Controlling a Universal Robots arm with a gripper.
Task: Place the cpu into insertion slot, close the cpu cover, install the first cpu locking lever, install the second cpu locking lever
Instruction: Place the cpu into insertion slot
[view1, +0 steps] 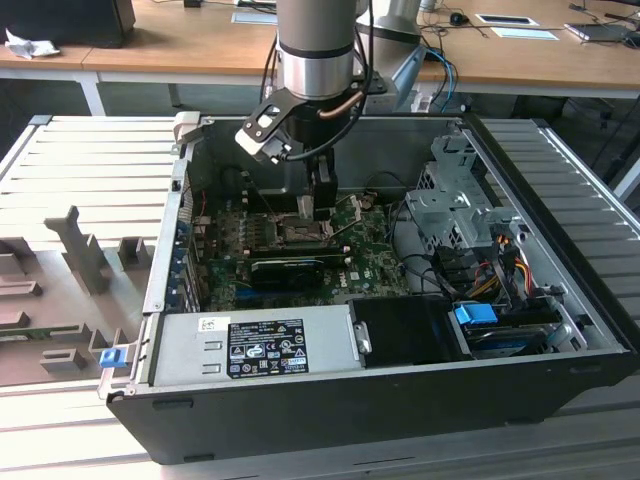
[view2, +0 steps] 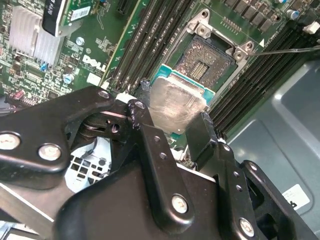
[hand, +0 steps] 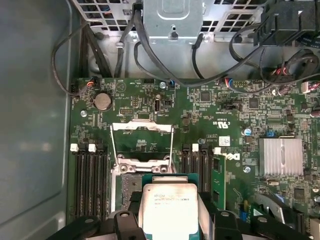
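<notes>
Exterior view above case (view1: 400, 425); both wrist views near insertion slot (view2: 207, 57)

— What sort of place is this?
— A robotics lab, I'd say. An open black metal computer case (view1: 400, 410) lies on a grey ribbed metal worktable (view1: 100, 160) beneath a silver cylindrical robot arm (view1: 315, 60).
— And behind it?
— Long pale wooden desks (view1: 180, 45) carrying cables and small devices, office-style.

Silver-grey cylindrical arm (view1: 315, 50) with a black band and black cables; matte black fingers (view2: 152, 145) and linkages studded with silver screws.
</notes>
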